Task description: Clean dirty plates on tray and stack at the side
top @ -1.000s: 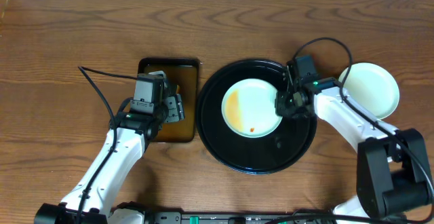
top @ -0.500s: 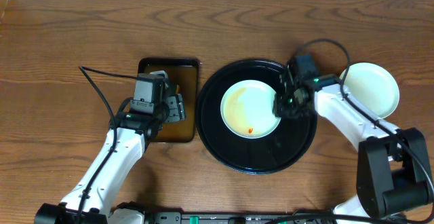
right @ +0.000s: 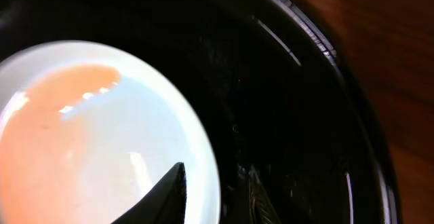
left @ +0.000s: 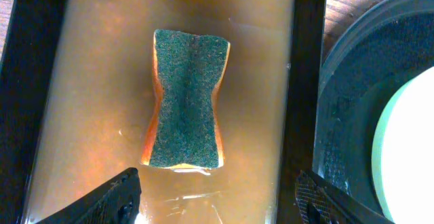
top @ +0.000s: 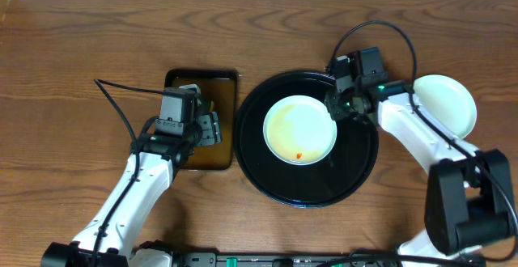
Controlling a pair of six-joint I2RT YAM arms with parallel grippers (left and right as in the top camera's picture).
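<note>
A dirty white plate (top: 299,129) with an orange film and a red speck lies on the round black tray (top: 312,188). My right gripper (top: 335,105) is narrowly open at the plate's upper right rim. In the right wrist view one finger is over the plate (right: 102,129) and the other over the tray (right: 298,115), with the gripper (right: 211,197) astride the rim. A clean white plate (top: 441,105) lies on the table to the right. My left gripper (left: 217,197) is open and empty above a green-topped sponge (left: 186,98).
The sponge lies on the brown bottom of a black rectangular container (top: 202,74), left of the tray and close to its rim. In the left wrist view the container wall (left: 305,81) runs beside the tray's edge (left: 352,102). Cables trail from both arms.
My right gripper moved from the plate's right edge up along the rim to its upper right. The orange liquid, pooled at the left, has spread across the plate. The left arm has not moved.
</note>
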